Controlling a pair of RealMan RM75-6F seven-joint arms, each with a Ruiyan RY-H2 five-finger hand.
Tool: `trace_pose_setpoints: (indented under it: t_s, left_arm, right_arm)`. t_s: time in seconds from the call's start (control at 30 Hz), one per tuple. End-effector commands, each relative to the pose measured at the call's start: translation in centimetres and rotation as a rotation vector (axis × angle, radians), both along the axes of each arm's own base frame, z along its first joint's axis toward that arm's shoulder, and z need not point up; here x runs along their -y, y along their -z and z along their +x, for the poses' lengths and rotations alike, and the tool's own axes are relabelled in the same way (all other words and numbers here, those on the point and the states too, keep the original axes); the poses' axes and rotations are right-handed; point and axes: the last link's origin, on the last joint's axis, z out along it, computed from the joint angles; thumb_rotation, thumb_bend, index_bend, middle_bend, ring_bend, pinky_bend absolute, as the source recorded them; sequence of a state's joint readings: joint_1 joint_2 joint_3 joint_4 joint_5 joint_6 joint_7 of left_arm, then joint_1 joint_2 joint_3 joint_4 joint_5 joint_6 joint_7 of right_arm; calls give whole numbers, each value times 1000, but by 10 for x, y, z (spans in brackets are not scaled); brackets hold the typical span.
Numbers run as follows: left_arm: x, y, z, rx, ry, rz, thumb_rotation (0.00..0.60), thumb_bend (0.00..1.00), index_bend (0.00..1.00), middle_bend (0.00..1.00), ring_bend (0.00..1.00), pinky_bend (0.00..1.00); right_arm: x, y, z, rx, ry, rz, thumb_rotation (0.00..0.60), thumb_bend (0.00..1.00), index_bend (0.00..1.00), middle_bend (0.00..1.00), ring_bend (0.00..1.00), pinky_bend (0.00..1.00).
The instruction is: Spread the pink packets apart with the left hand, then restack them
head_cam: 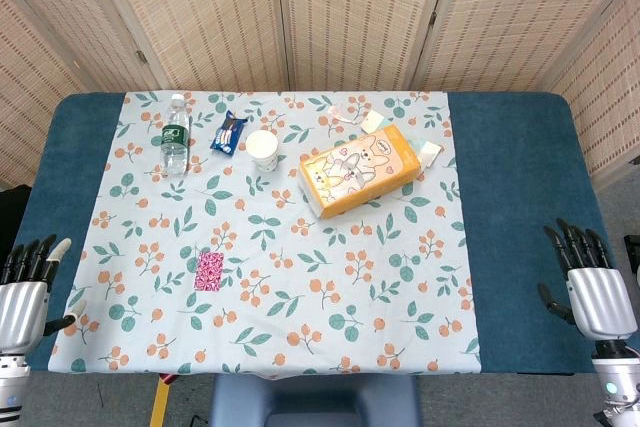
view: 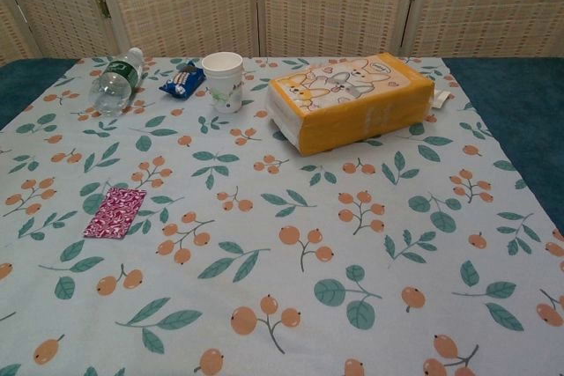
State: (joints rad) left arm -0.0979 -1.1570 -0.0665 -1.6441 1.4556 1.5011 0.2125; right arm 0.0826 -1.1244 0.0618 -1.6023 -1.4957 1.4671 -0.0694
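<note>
The pink packets (head_cam: 208, 271) lie in one neat stack on the floral tablecloth, left of centre near the front; the chest view shows the pink packets (view: 115, 211) at its left side. My left hand (head_cam: 27, 283) hovers at the table's front left corner, fingers apart and empty, well left of the stack. At the front right edge my right hand (head_cam: 585, 277) is likewise open and holds nothing. Neither hand appears in the chest view.
Along the far side lie a water bottle (head_cam: 175, 134) on its side, a blue snack wrapper (head_cam: 229, 132), a white paper cup (head_cam: 263, 149) and an orange tissue pack (head_cam: 359, 170). Small packets (head_cam: 372, 120) sit behind the tissue pack. A blue chair (head_cam: 315, 399) stands at the front edge.
</note>
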Motion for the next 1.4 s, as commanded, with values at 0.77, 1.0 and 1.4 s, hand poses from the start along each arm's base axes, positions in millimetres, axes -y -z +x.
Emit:
trace_pose_setpoints:
  t_s: [0.77, 1.0, 1.4]
  left_arm:
    - [-16, 8, 14, 40, 84, -58, 600, 272, 166, 73, 57, 0]
    - [-37, 24, 36, 78, 187, -178, 600, 272, 179, 73, 64, 0]
    - [-64, 75, 56, 91, 174, -425, 600, 230, 256, 77, 38, 0]
  right_arm:
    - [3, -11, 2, 2, -13, -24, 600, 394, 35, 32, 0, 0]
    - [7, -14, 4, 3, -25, -26, 600, 394, 35, 32, 0, 0]
    - [5, -14, 2, 18, -26, -22, 600, 394, 35, 32, 0, 0]
